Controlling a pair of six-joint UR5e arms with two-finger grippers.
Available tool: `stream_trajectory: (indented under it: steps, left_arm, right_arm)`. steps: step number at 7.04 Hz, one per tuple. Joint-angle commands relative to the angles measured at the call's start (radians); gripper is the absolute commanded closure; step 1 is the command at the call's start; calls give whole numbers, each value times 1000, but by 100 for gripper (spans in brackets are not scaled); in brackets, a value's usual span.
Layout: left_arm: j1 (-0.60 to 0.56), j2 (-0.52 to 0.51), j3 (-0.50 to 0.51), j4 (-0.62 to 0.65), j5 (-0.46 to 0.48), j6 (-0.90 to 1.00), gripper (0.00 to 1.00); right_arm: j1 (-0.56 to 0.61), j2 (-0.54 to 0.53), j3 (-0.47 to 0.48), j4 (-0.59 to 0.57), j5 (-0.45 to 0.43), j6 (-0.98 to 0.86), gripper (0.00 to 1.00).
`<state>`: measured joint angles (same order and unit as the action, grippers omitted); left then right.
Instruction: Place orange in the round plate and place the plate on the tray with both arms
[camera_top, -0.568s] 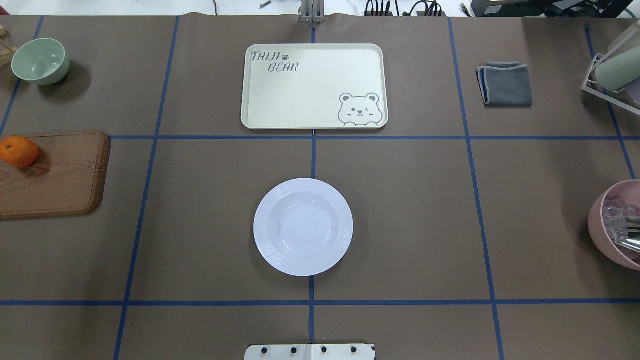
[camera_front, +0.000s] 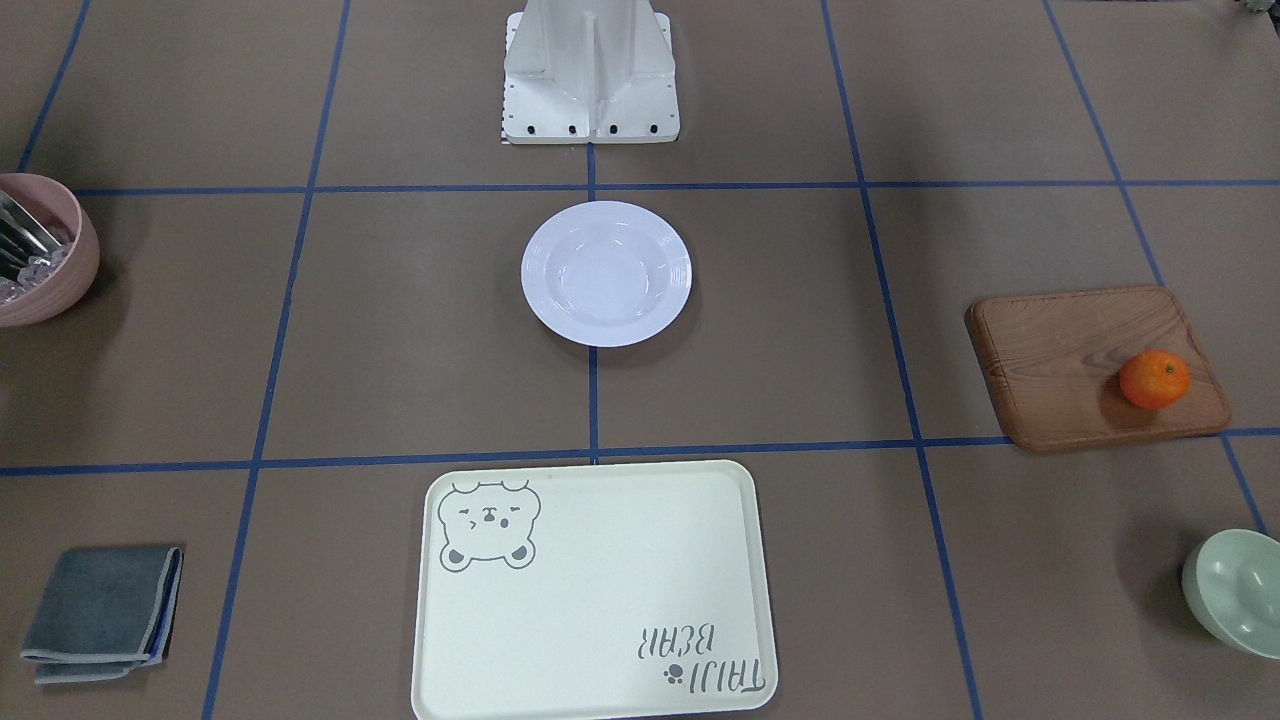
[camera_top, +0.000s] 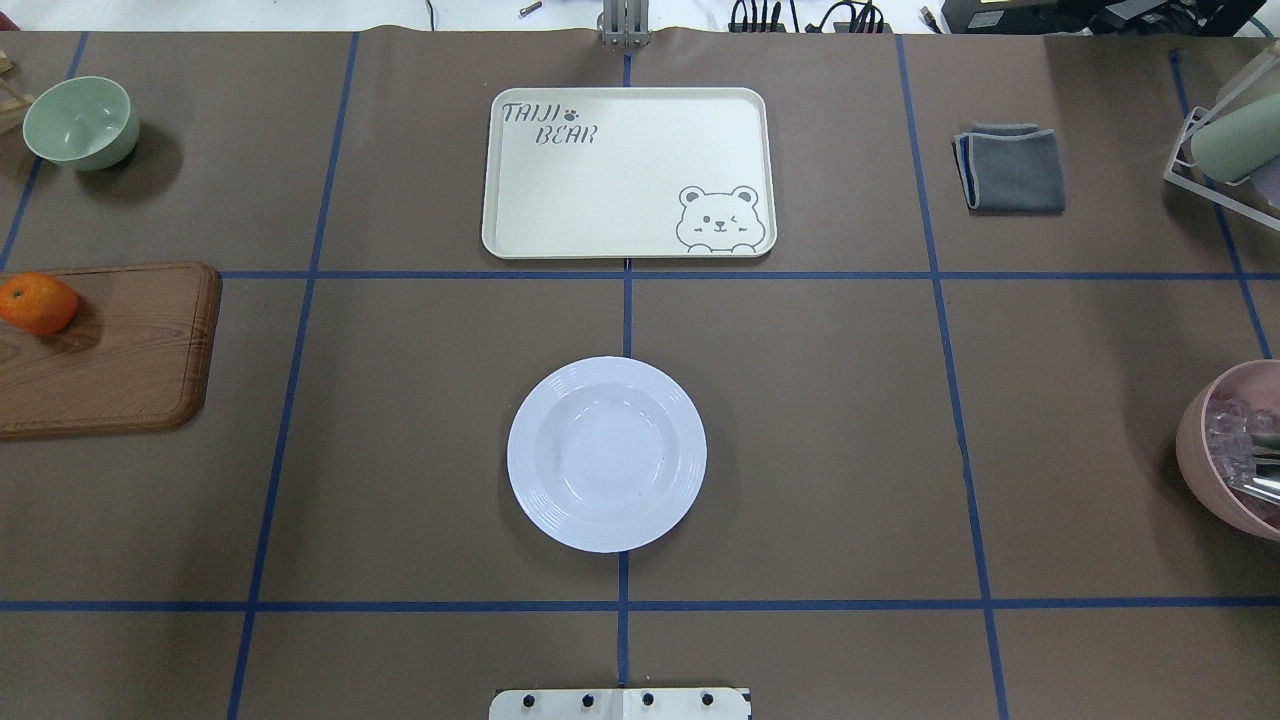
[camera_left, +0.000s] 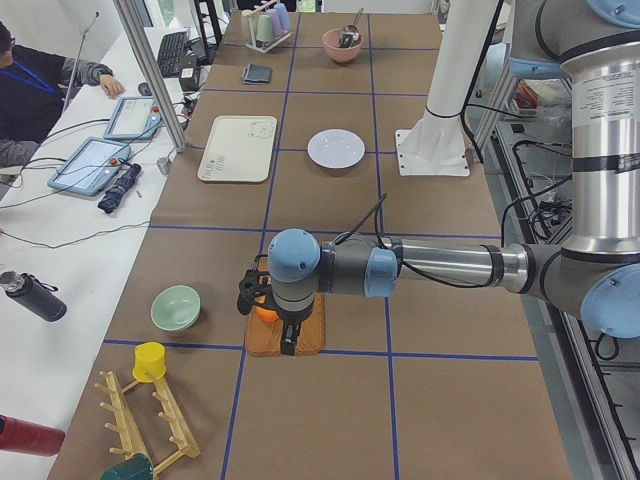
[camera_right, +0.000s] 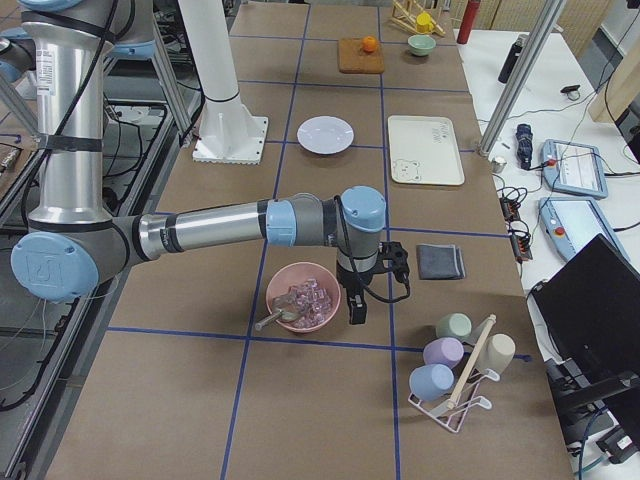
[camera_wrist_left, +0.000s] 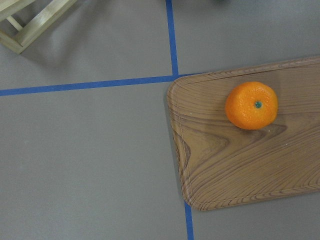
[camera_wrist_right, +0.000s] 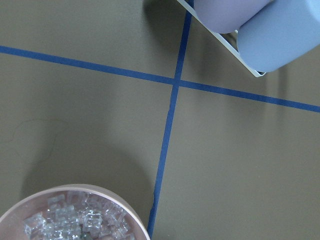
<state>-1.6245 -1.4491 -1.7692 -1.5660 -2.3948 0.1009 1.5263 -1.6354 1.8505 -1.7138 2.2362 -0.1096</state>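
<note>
The orange lies on a brown wooden board at the table's far left, also seen in the front view and the left wrist view. The white round plate stands empty at the table's centre. Beyond it lies the cream bear tray, also empty. Only the side views show the arms. My left gripper hangs high above the wooden board. My right gripper hangs beside the pink bowl, far from the plate. Whether either is open or shut, I cannot tell.
The wooden board reaches the left edge of the top view. A pale green bowl sits behind it. A pink bowl, a folded grey cloth and a cup rack occupy the right side. A person sits beside the table.
</note>
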Motion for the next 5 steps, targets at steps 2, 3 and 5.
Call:
stream_trajectory:
  steps: [2,3,5]
  left_arm:
    - [0,-69,-7,-44,-1,-3,1]
    - [0,-76,-10,-75,-7,-3,1]
    - [0,-79,31,-297,-10,-7,1]
  right_arm:
    - [0,58,64,64,5,14,0]
    - [0,51,50,179,3,16,0]
    - [0,42,29,322,5,57,0]
